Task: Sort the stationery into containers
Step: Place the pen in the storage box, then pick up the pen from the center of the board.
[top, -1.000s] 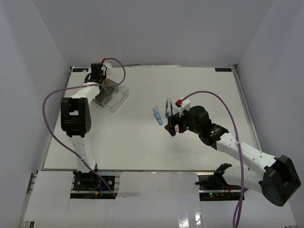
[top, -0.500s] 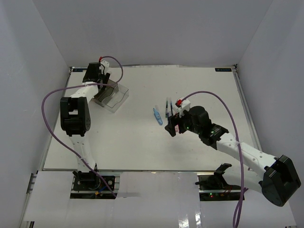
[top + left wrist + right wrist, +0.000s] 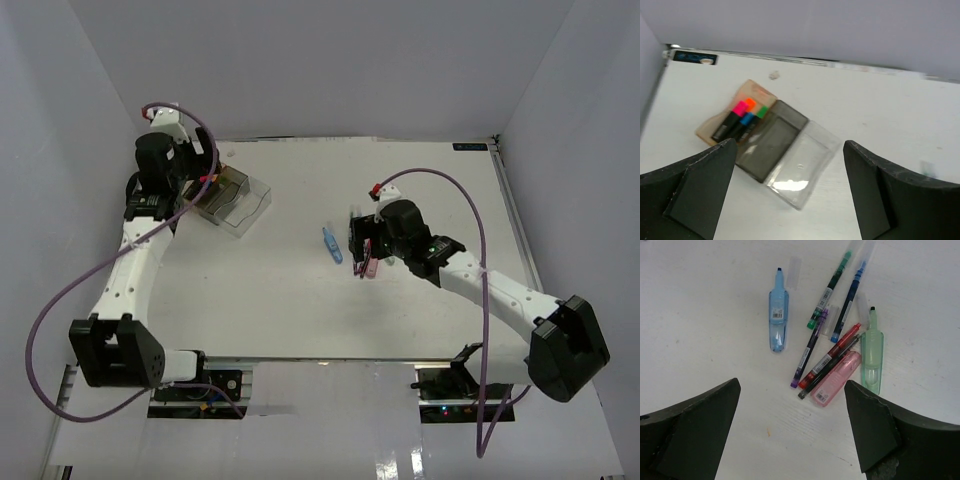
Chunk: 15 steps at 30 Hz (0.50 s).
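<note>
The containers (image 3: 805,160) lie below my left gripper (image 3: 790,145), which hangs open above them with nothing between its fingers. They form one clear tray (image 3: 240,205) with amber, grey and clear compartments. Several black highlighters (image 3: 737,120) with pink, orange, blue and green caps lie in the amber compartment. The grey and clear ones hold nothing. My right gripper (image 3: 792,384) is open above the loose stationery: a pastel blue marker (image 3: 778,315), a mint marker (image 3: 872,360), a pink marker (image 3: 836,379) and several thin pens (image 3: 830,292). In the top view the right gripper (image 3: 362,245) sits beside the blue marker (image 3: 331,244).
White walls close in the table on the left, back and right. A dark label (image 3: 470,147) is stuck at the back right edge and another one (image 3: 692,56) at the back left corner. A small scrap (image 3: 773,75) lies behind the tray.
My left gripper has opened and drawn up and back from the tray, the arm swinging out to the left. My right gripper has shifted slightly toward the back, over the pens.
</note>
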Available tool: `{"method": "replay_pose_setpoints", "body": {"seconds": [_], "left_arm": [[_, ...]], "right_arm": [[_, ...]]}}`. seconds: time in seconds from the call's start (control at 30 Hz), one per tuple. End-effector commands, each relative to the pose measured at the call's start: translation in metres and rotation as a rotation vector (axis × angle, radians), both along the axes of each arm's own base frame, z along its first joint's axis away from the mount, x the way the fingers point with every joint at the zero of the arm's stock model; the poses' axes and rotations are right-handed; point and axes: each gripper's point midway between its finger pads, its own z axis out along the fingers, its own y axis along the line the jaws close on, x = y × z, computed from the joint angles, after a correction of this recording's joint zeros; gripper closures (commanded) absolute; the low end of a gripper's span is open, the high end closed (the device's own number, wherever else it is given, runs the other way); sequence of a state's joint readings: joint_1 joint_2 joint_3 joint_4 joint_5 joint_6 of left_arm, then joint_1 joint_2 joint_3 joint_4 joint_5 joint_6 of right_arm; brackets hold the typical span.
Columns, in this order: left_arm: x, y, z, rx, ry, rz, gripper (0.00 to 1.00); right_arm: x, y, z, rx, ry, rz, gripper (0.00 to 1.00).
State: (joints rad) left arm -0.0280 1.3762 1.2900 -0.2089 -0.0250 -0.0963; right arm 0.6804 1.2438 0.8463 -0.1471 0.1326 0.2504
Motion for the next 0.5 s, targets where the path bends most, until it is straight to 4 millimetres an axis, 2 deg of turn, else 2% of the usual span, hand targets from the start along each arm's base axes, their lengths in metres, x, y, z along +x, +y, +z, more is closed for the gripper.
{"method": "replay_pose_setpoints", "body": {"seconds": [0.0, 0.03, 0.1, 0.13, 0.17, 0.27, 0.37, 0.47], "left_arm": [[-0.039, -0.044, -0.034, -0.263, 0.106, -0.132, 0.02], [-0.049, -0.048, -0.060, -0.282, 0.155, -0.144, 0.02], [-0.059, -0.053, -0.073, -0.309, 0.167, -0.165, 0.02], [-0.068, -0.054, -0.089, -0.314, 0.195, -0.165, 0.02], [-0.070, -0.055, -0.093, -0.319, 0.197, -0.169, 0.02], [-0.081, -0.063, -0.110, -0.353, 0.233, -0.203, 0.02], [-0.083, -0.068, -0.122, -0.370, 0.253, -0.222, 0.02], [-0.081, -0.067, -0.122, -0.369, 0.261, -0.213, 0.02]], "right_arm": [[0.022, 0.000, 0.008, -0.022, 0.019, -0.095, 0.10], [0.028, 0.002, -0.001, -0.048, 0.043, -0.107, 0.12], [0.046, 0.003, 0.007, -0.062, 0.022, -0.148, 0.20], [0.054, 0.004, -0.003, -0.088, 0.040, -0.162, 0.26], [0.062, 0.001, -0.005, -0.098, 0.041, -0.181, 0.33], [0.085, 0.008, -0.017, -0.105, 0.081, -0.190, 0.48], [0.108, 0.007, -0.031, -0.128, 0.108, -0.214, 0.58], [0.125, 0.008, -0.048, -0.160, 0.139, -0.228, 0.63]]}}
